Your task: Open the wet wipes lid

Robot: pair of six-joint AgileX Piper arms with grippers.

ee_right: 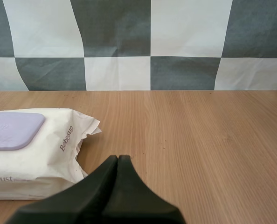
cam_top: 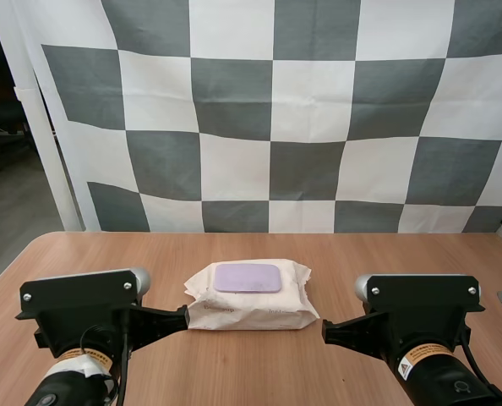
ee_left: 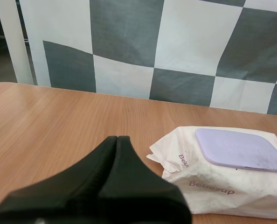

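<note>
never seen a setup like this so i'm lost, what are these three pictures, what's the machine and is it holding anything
This is a robot with two arms, each ending in a gripper of two black fingers. The high view is taken from above and behind the arms, looking down over a wooden table. The other two pictures are taken from each arm's wrist, so the dark wedge up close is that arm's own gripper: the left gripper in one, the right gripper in the other. In both, the fingers lie together, shut on nothing. On the table, between the two grippers, lies a white pack of wet wipes. Its lilac lid lies flat and closed. Nothing is held.
</note>
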